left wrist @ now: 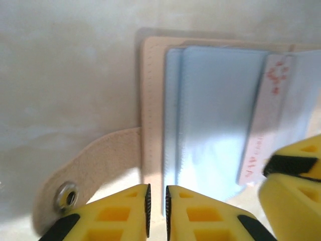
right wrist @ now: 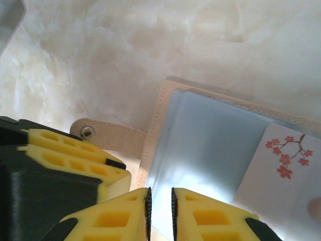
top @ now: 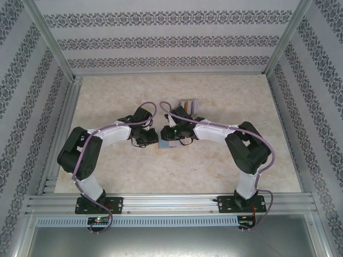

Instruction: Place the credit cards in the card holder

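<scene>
Left wrist view: card holder [left wrist: 215, 110], tan, lying open and flat on the table [left wrist: 65, 75] between both arms, pale blue sleeves uppermost.

Snap tab [left wrist: 100, 165]: splayed out to one side, stud showing.

Left gripper [left wrist: 156, 211]: fingers drawn almost together, with the tan cover edge running into the slit. It is not pinched there, as the fingers are opening.

Right gripper [right wrist: 160, 211]: fingers likewise nearly closed, just beside a sleeve edge. Whether it nips the leaf cannot be told.

Blossom-printed card [right wrist: 281, 175]: white, lying aslant on the sleeves near the right gripper. Whether it is under the film or on top is unclear.

Credit cards [top: 187, 103]: a striped cluster farther up the table, apart from the grippers.

Handling, holder: judged light and pliant. The glossy sleeves are likely slippery and prone to cling shut. Best held by the stitched cover edge, not the film.

Handling, cards: judged thin, stiff and slick. Take one by a short edge across its faces, and feed it in square to the sleeve mouth.
</scene>
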You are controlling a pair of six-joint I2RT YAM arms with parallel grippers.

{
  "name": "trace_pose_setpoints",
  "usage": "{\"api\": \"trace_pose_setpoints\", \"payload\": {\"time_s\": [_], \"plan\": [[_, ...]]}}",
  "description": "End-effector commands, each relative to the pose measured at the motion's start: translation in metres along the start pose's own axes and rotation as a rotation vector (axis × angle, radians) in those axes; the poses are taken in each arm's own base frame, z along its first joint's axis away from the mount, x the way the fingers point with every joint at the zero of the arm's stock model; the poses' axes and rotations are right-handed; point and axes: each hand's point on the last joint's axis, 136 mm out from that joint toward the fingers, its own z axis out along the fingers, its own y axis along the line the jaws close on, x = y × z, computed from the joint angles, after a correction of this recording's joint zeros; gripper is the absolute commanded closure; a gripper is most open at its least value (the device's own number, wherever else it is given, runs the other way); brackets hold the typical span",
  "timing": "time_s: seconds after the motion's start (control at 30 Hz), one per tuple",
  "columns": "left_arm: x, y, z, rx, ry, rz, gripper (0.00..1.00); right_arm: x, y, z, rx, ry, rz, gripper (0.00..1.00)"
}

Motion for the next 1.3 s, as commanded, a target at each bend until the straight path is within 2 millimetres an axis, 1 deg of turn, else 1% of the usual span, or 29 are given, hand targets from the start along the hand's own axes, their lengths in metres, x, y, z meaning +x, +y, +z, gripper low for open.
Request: {"api": "trace_pose_setpoints", "payload": {"time_s": [0.0, 0.13, 0.23, 0.43, 0.5, 0.57, 0.7, 0.83, 0.93, 1.03, 1.1, 1.17, 1.27], "plan": [[-0.007, -0.023, -0.017, 0.061, -0.024, 0.005, 0.81, 0.001, -0.014, -0.007, 0.045, -0.009, 0.012, 0.78], [-0.012, -0.04, -0.014, 0.151, -0.023, -0.02, 0.82, 0.007, -0.02, 0.0, 0.039, 0.011, 0.029, 0.78], [-0.013, -0.047, -0.006, 0.204, -0.016, -0.042, 0.84, 0.009, -0.022, 0.005, 0.031, 0.018, 0.041, 0.78], [-0.012, -0.044, 0.022, 0.241, 0.025, -0.084, 0.88, 0.009, -0.024, 0.01, 0.025, 0.027, 0.048, 0.78], [-0.011, -0.041, 0.031, 0.238, 0.039, -0.092, 0.88, 0.009, -0.024, 0.012, 0.022, 0.032, 0.049, 0.78], [-0.008, -0.034, 0.038, 0.214, 0.053, -0.096, 0.89, 0.011, -0.026, 0.014, 0.021, 0.04, 0.054, 0.78], [-0.001, -0.013, 0.043, 0.145, 0.058, -0.102, 0.91, 0.014, -0.031, 0.014, 0.045, 0.054, 0.05, 0.78], [0.007, 0.011, 0.047, 0.079, 0.067, -0.116, 0.92, 0.018, -0.045, 0.009, 0.126, 0.067, 0.031, 0.78], [0.012, 0.023, 0.048, 0.065, 0.073, -0.133, 0.92, 0.022, -0.057, 0.003, 0.198, 0.083, 0.007, 0.78], [0.015, 0.029, 0.047, 0.053, 0.07, -0.14, 0.92, 0.027, -0.071, -0.005, 0.261, 0.099, -0.01, 0.78], [0.014, 0.029, 0.046, 0.052, 0.065, -0.141, 0.92, 0.027, -0.076, -0.01, 0.284, 0.102, -0.015, 0.78], [0.013, 0.028, 0.044, 0.055, 0.063, -0.136, 0.92, 0.027, -0.076, -0.014, 0.279, 0.097, -0.016, 0.78], [0.011, 0.025, 0.043, 0.064, 0.06, -0.137, 0.92, 0.021, -0.068, -0.019, 0.257, 0.078, -0.021, 0.78]]}}
